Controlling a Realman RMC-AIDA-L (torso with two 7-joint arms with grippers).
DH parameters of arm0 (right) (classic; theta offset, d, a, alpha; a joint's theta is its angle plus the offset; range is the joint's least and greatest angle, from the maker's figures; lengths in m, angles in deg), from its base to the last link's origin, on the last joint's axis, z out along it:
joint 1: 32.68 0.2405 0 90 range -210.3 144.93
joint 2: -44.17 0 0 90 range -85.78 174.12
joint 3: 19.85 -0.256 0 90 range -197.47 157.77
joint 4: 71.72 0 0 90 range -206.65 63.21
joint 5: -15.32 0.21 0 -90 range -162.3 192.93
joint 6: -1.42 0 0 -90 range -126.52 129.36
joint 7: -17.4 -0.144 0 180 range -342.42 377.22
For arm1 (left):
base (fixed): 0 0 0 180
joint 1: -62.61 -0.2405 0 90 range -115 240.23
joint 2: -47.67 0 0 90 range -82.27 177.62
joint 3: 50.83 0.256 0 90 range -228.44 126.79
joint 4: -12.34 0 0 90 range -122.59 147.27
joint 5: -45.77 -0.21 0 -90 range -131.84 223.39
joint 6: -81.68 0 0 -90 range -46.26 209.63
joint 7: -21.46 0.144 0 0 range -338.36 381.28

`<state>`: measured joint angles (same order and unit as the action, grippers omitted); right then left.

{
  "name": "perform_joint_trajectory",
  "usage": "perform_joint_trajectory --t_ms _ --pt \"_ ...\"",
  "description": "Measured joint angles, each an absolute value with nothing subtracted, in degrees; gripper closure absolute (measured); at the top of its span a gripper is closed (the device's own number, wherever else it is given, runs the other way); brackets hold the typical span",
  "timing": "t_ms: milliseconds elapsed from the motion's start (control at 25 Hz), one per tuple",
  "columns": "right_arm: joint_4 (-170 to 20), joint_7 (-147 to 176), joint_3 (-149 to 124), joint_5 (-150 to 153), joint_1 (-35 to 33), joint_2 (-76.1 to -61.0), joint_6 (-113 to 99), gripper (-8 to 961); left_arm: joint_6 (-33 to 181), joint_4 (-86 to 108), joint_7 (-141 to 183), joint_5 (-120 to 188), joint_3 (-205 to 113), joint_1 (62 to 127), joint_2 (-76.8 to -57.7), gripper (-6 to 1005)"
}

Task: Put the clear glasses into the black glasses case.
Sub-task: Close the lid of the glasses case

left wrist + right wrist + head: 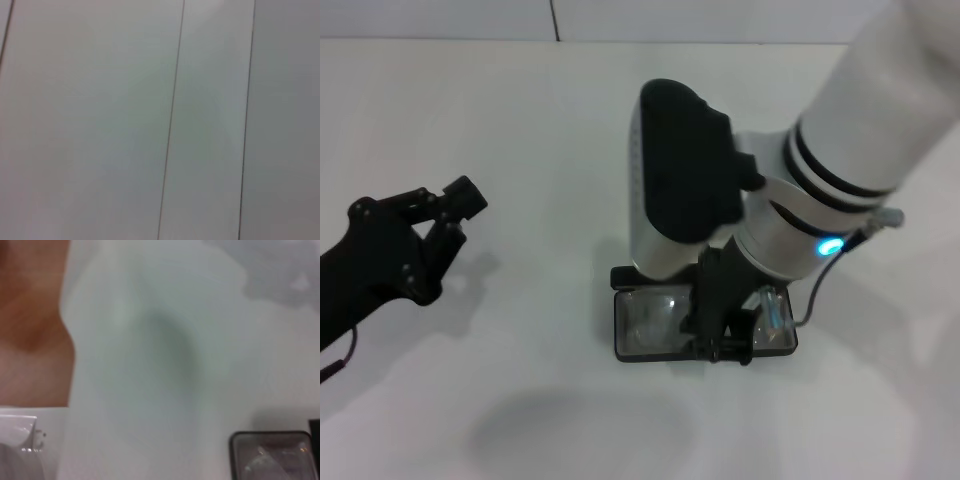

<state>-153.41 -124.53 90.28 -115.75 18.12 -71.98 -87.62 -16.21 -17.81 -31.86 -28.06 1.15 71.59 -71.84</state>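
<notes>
We had the right gripper (720, 335) low over the black glasses case (630, 340) mid-bench, clear glasses (655, 318) lying inside the open tray; grip state unclear, wrist blocked it. Left gripper (440, 215) sat parked near the left edge, fingers nearly shut, likely to stay clear.

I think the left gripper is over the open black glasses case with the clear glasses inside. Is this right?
Not quite: the right gripper is over the flat black glasses case, where the transparent plastic glasses lie inside. The head view shows the left gripper far aside, over the bare white table.
</notes>
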Motion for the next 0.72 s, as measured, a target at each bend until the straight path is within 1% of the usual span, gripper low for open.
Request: perform_joint_trajectory --t_ms 200,360,400,480,600,720 --pt "-164.48 -123.51 88.13 -116.28 10.24 -71.64 -88.42 783 -18.65 -17.75 -32.57 -27.97 -0.82 71.80 -71.81 930" --pt "-175.38 -118.79 81.18 -115.45 -0.48 -71.63 -88.44 783 -19.07 -18.11 -34.43 -27.74 -1.14 72.41 -71.85 929" --pt "-179.55 -116.68 77.46 -113.60 -4.40 -71.56 -88.30 783 -19.11 -18.16 -35.07 -27.72 -1.15 72.76 -71.84 928" --pt "-183.55 -113.93 71.81 -110.01 -9.02 -71.51 -88.16 783 -19.13 -18.18 -35.88 -27.72 -1.14 73.41 -71.82 925" --pt "-184.66 -107.25 61.47 -100.10 -14.47 -71.69 -87.62 782 -19.23 -18.26 -36.86 -27.72 -0.99 74.19 -71.86 909" --pt "-178.77 -97.48 50.12 -86.19 -18.47 -71.70 -86.63 782 -19.40 -18.36 -38.45 -28.34 -0.78 75.34 -71.87 880"
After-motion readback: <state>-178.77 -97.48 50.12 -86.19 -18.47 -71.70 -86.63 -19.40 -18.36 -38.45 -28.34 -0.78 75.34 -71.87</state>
